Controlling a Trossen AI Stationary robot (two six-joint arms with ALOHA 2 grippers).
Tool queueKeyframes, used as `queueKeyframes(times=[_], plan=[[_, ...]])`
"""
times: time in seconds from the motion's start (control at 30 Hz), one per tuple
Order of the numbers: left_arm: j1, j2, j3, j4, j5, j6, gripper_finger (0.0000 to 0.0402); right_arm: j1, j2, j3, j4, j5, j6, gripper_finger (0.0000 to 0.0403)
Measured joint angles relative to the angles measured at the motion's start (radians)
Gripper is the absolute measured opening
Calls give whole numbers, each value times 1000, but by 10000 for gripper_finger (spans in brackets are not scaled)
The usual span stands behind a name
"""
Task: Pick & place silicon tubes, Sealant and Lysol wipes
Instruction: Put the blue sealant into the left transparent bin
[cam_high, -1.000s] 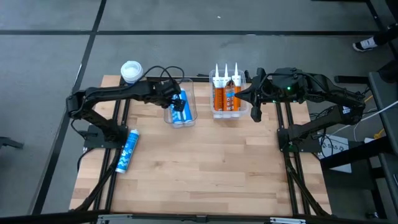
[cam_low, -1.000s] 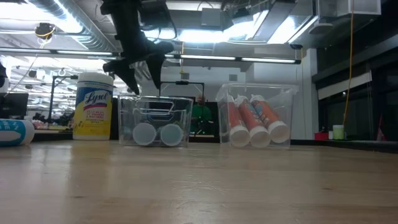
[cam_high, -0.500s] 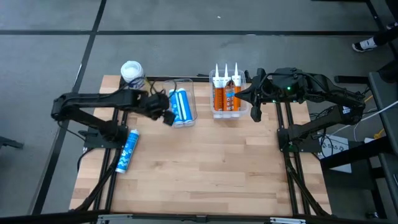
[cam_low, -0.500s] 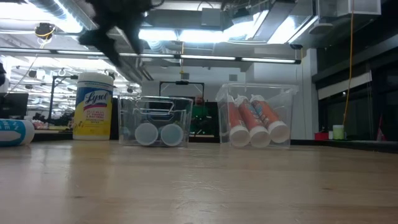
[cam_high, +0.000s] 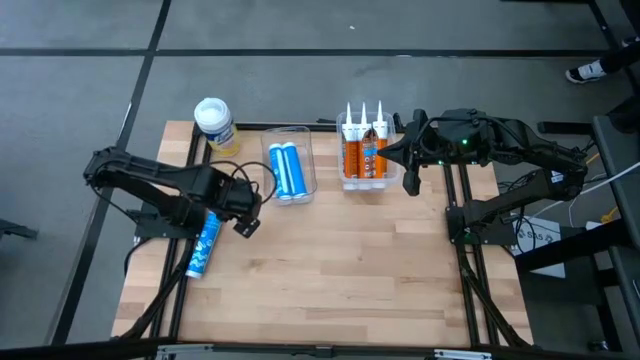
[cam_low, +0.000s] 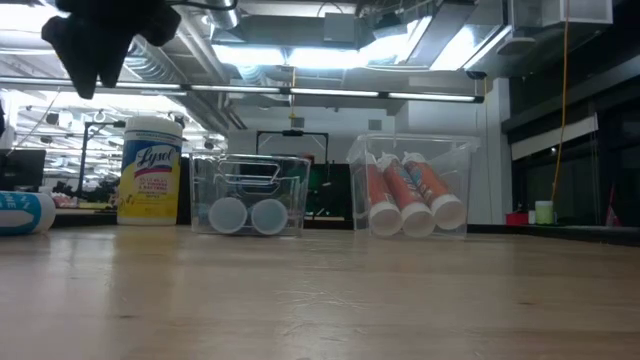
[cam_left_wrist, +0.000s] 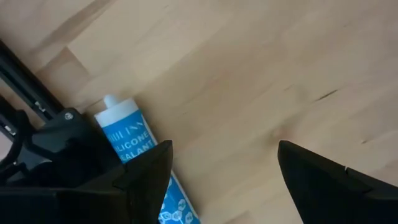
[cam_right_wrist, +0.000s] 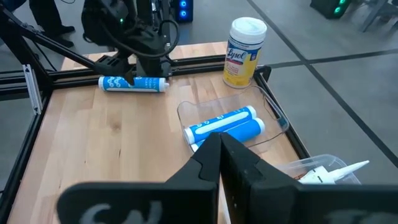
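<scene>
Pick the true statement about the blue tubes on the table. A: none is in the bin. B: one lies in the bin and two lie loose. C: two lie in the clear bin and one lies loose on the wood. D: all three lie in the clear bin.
C: two blue tubes lie side by side in the clear bin, and a third blue tube lies on the wooden table near the left claw.

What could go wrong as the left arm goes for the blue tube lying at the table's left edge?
The loose blue tube lies on its side by the table's left edge, so a nudge from the open left gripper might roll it off. It also lies close to the left arm's base, leaving a cramped approach. The Lysol wipes stand near a corner and could tip if brushed.
</scene>
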Motion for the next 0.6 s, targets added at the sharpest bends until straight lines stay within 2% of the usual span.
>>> queueKeyframes(times=[0.2,0.4,0.6], plan=[[-4,29,-14,-36,19,16,289,0,0,0,3,-1,2,12],[-6,52,-70,-42,86,-41,307,0,0,0,2,-4,18,12],[-34,65,-118,-40,94,-86,323,0,0,0,1,-8,30,12]])
